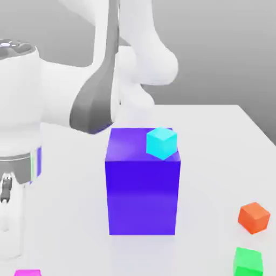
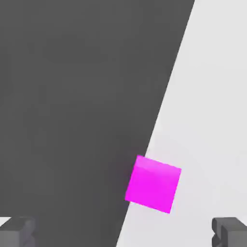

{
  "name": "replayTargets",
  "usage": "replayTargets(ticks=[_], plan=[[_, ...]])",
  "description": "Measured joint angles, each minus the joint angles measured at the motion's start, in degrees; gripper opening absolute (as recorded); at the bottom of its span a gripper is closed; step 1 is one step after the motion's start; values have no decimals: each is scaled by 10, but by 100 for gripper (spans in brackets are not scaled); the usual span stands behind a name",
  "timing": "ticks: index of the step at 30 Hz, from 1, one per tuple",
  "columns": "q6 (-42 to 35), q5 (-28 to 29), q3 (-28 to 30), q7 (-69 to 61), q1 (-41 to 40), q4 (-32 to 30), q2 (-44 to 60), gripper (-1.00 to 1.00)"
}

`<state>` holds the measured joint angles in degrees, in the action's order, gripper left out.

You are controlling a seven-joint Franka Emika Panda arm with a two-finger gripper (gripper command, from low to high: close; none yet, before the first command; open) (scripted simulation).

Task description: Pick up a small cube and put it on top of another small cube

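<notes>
Exterior view first, working from its left: you have the gripper (image 2: 123, 232) at the exterior view's left, up over the near part of the table (image 1: 210, 161), with the magenta cube (image 1: 27, 273) low down and just to the exterior view's right of it. The hand view tells you the fingers are spread wide, with nothing held. It also gives you the relation that matters: the magenta cube lies off the line joining the two fingertips, and nearer one of them, the one over the pale tabletop, than the other. Its sides are turned a little against that line, so you probably need a small sideways shift, a move toward the cube and a slight wrist turn before you lower. It sits at the border between pale tabletop and dark ground, so a finger that clips it could push it off; whether it overhangs, you cannot tell. Further right in the exterior view you have the big blue block (image 1: 142, 197) with the cyan cube (image 1: 161, 143) on top, then the green cube (image 1: 248, 262) and the orange cube (image 1: 254, 218), both well apart from the gripper. The task names no colour, but the magenta one looks your likeliest pick.
</notes>
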<state>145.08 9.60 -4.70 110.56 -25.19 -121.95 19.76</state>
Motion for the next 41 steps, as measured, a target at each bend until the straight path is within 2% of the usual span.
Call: replayTargets(ticks=[3, 7, 8, 14, 19, 32, 35, 36, 41], plan=[[17, -40, 0, 27, -15, 7, 50, 0], [73, -48, 6, 40, -16, 25, 132, 0], [83, -46, 7, 42, -15, 28, 147, -100], [90, -45, 8, 43, -14, 30, 154, -100], [32, -54, -3, 40, -14, 11, 76, -100], [14, -9, -128, 186, 195, -72, -17, -100], [36, 29, -143, 242, 260, -73, 11, -100], [54, 49, -137, 264, 286, -68, 36, 100], [54, 49, -137, 264, 286, -68, 36, 100]])
